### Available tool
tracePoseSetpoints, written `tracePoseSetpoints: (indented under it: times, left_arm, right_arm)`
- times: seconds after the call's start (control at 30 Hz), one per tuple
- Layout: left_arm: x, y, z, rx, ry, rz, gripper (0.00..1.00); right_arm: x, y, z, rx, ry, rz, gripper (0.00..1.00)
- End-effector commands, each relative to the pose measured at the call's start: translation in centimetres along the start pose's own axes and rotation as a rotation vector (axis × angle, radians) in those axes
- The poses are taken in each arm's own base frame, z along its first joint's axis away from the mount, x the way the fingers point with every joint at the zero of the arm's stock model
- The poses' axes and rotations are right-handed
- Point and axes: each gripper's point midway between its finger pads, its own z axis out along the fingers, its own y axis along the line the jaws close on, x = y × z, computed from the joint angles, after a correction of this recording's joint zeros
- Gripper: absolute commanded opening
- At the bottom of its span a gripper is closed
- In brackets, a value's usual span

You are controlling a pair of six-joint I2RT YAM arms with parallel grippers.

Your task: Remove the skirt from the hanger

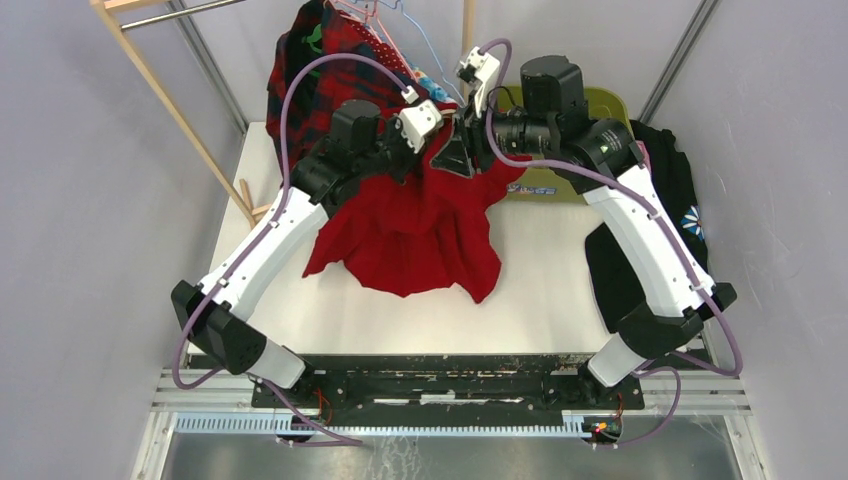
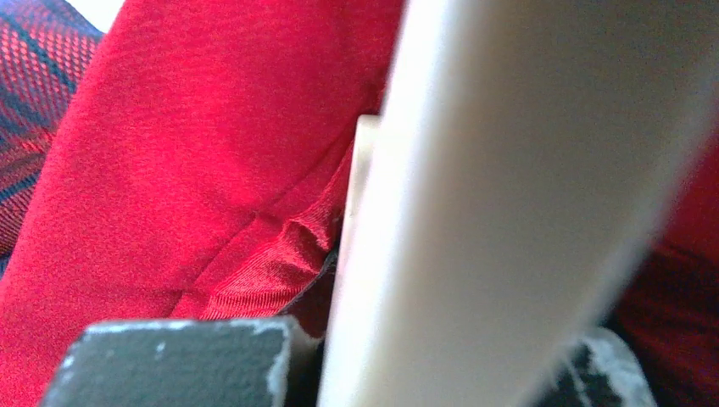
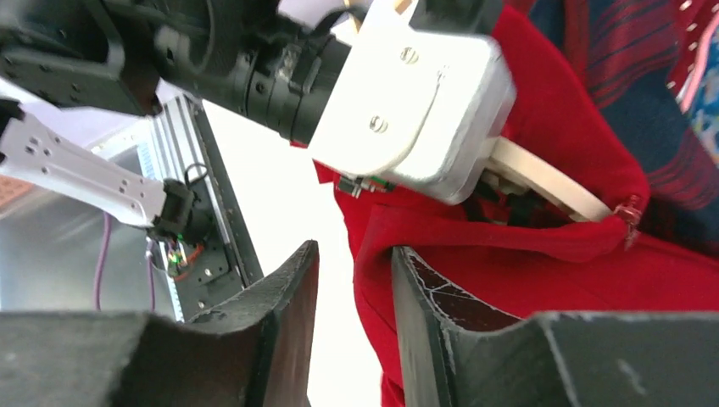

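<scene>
A wooden rack (image 1: 160,92) stood at the far left, with a red and dark checked cloth (image 1: 310,80) near it. The left gripper (image 1: 432,128) was clenched on the pale hanger (image 3: 543,182), which ran between its fingers. The red skirt (image 1: 410,230) was in the middle. Its top was up by the two grippers, and the rest lay spread on the white table (image 1: 400,320). The skirt's top edge was looped around the end of the hanger. The right gripper (image 3: 356,322) was just beside the skirt, its jaws apart with nothing held between them. A green bin (image 1: 600,105) sat behind the right arm. A black cloth (image 1: 672,165) lay at the far right.
</scene>
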Motion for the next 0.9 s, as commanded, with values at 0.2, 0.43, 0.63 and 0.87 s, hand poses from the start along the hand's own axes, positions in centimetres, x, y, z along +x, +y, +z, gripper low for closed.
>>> tracePoseSetpoints:
  times: [0.2, 0.43, 0.63, 0.87]
  left_arm:
    - [-4.7, 2.2, -5.3, -0.077, -0.105, 0.089, 0.03]
    - [-4.3, 0.3, -10.1, 0.018, -0.068, 0.156, 0.03]
    - [-5.2, -2.6, -11.4, 0.157, -0.135, 0.137, 0.03]
    - [-4.4, -4.6, -11.1, 0.258, -0.144, 0.134, 0.03]
  right_arm:
    - [1.4, -4.1, -3.3, 0.308, 0.058, -0.185, 0.54]
    - [1.3, -7.6, -6.1, 0.541, 0.084, -0.280, 0.85]
    - [2.4, -7.9, -5.1, 0.518, 0.120, -0.283, 0.96]
    - [2.1, -7.4, -5.0, 0.493, 0.114, -0.283, 0.94]
